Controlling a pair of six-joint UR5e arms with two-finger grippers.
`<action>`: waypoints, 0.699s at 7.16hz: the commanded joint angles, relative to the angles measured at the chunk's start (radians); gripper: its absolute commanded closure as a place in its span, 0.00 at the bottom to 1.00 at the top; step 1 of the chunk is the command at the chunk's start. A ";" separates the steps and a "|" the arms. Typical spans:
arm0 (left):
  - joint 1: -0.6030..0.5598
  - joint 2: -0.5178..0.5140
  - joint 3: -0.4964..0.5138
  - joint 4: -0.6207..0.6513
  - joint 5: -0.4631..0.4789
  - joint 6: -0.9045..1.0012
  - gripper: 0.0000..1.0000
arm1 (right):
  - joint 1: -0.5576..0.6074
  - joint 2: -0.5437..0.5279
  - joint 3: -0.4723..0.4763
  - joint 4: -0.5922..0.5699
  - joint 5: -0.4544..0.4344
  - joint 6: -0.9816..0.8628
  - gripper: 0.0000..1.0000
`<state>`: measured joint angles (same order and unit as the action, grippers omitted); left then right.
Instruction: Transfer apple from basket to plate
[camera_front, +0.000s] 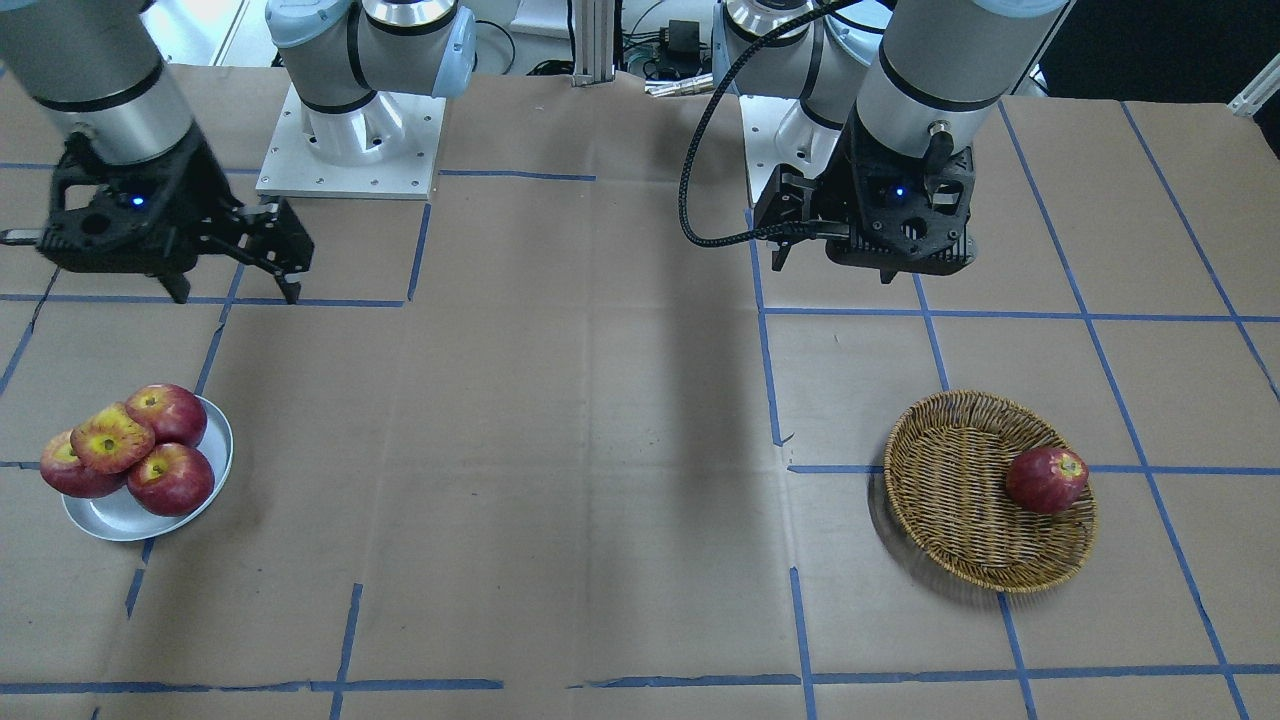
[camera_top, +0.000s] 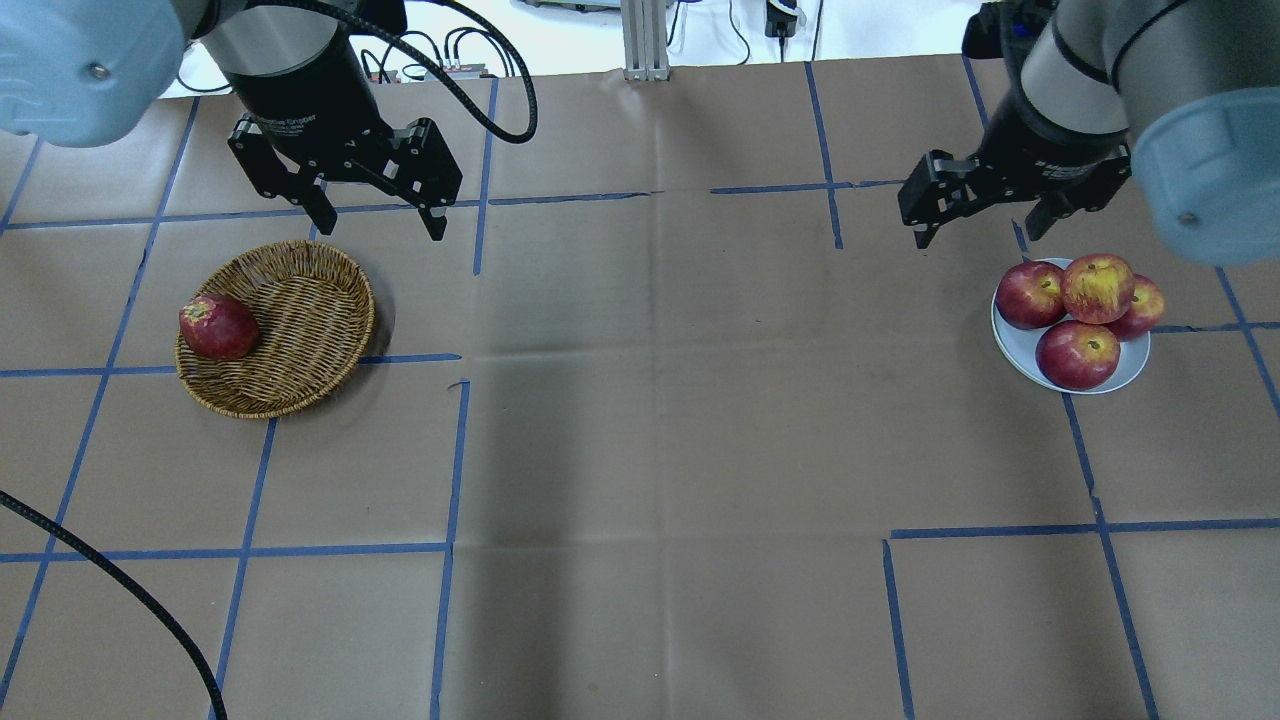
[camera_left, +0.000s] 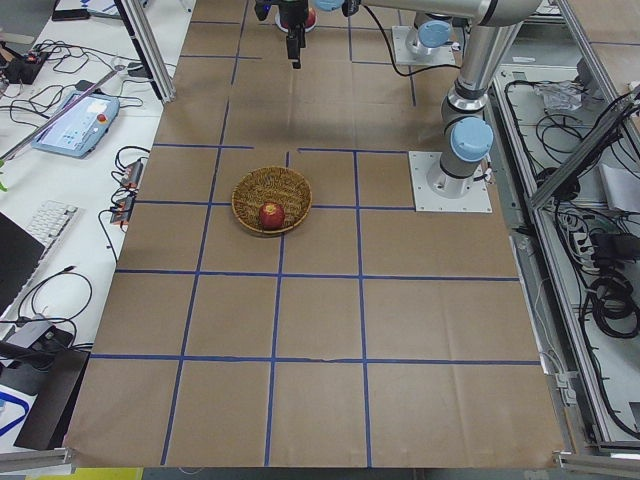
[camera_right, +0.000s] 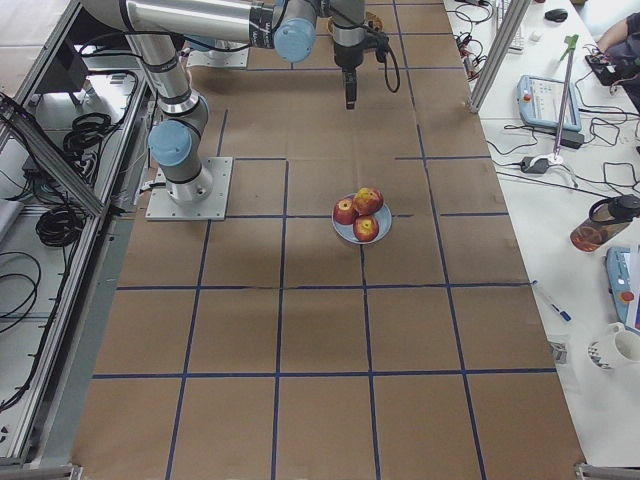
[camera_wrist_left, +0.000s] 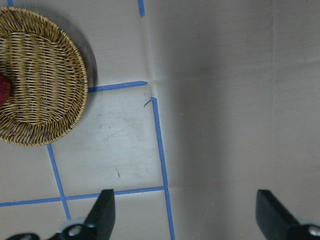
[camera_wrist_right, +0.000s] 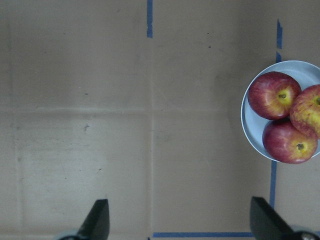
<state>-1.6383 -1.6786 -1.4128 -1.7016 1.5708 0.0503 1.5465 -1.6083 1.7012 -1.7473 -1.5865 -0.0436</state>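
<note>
The lighter streaked apple with the wide yellow-orange patch lies on top of three darker red apples on the pale plate. It also shows in the overhead view, as does the plate. The wicker basket holds one deep-red apple against its rim. My left gripper is open and empty, raised beyond the basket. My right gripper is open and empty, raised beside the plate.
Brown paper with blue tape lines covers the table. The two arm bases stand at the robot's edge. A black cable hangs from the left arm. Bare paper lies between basket and plate.
</note>
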 joint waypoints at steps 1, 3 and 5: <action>0.000 -0.001 0.000 0.000 0.000 -0.001 0.01 | 0.060 -0.001 -0.005 0.000 -0.004 0.042 0.00; 0.000 -0.001 0.000 -0.001 0.000 -0.001 0.01 | 0.050 0.002 -0.006 -0.001 -0.003 0.030 0.00; 0.000 -0.003 0.000 -0.001 0.000 0.000 0.01 | 0.050 0.001 -0.006 -0.003 -0.001 0.030 0.00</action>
<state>-1.6383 -1.6807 -1.4128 -1.7019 1.5708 0.0495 1.5975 -1.6074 1.6952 -1.7489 -1.5890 -0.0132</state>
